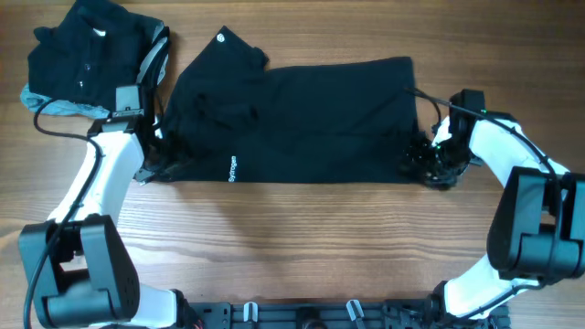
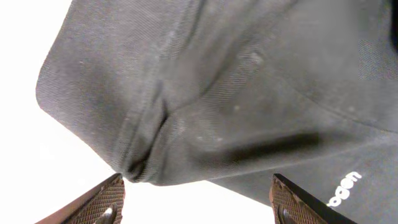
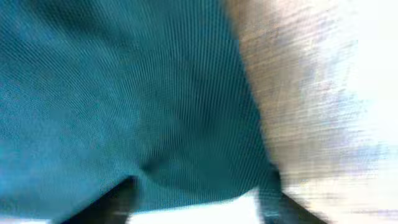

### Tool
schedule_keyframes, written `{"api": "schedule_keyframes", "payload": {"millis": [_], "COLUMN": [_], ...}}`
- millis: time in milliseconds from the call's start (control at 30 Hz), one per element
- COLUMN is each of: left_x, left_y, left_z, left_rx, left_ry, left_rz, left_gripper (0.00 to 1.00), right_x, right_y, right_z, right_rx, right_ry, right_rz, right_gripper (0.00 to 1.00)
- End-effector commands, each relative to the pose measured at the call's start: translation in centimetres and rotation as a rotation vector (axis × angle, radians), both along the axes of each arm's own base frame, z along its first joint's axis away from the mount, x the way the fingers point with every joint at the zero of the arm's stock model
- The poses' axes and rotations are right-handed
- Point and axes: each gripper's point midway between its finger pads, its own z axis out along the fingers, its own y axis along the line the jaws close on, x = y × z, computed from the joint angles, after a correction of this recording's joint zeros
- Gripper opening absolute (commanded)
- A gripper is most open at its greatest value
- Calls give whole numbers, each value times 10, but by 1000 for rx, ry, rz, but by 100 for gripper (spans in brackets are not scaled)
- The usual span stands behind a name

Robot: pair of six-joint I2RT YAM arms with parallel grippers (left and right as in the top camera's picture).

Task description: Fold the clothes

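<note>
One stack of folded black collared shirts (image 1: 87,55) sits far-left on the wooden tabletop (image 1: 302,247), but the black short-sleeved shirt (image 1: 311,119) in the middle is only partly folded, left tool (image 2: 198,190) and right tool (image 3: 196,202) both spread wide, gripping nothing.

Overhead: fixed high, straight down, whole counter (image 1: 302,247). Wrist views: low, very close, one at each end of shirt (image 1: 311,119). Shirt shared by all three.

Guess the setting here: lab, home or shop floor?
Probably a robot lab test bench. A left arm and a right arm work at a wooden table, with one black shirt partly folded and a folded stack set aside.
</note>
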Motion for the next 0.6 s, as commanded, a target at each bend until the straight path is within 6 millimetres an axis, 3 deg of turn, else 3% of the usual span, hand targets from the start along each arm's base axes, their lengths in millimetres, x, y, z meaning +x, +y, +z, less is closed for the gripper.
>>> {"api": "schedule_keyframes", "payload": {"millis": [0, 33, 167, 200, 233, 267, 300, 333, 467, 500, 567], "left_x": [-3, -4, -11, -14, -17, -20, -22, -21, -2, 6, 8], "left_y": [5, 5, 3, 3, 2, 2, 1, -3, -36, -41, -44], "left_z": [2, 2, 5, 7, 10, 13, 17, 22, 56, 69, 75], "left_rx": [14, 13, 4, 3, 2, 1, -5, -20, -160, -164, -148], "left_ry": [1, 8, 24, 29, 32, 33, 29, 12, -133, -173, -185], "left_rz": [7, 7, 6, 6, 6, 6, 4, -2, -130, -149, -172], "left_gripper": [75, 75, 74, 74, 74, 74, 74, 75, 75, 76, 79], "right_x": [-21, -34, -92, -97, -96, -96, -94, -88, -42, -23, -9], "right_y": [-16, -28, -78, -83, -84, -84, -85, -82, -52, -44, -44], "right_z": [-23, -23, -8, -6, -6, -6, -4, -3, 26, 55, 96], "right_rx": [-98, -151, -417, -444, -443, -443, -442, -413, -177, -125, -132], "right_ry": [93, 152, 409, 430, 429, 428, 421, 402, 156, 24, -109], "right_rz": [10, -7, -174, -198, -203, -208, -211, -210, -87, -44, -35], "right_gripper": [15, 10, 7, 9, 18, 41, 56, 64, 68, 69, 73]}}
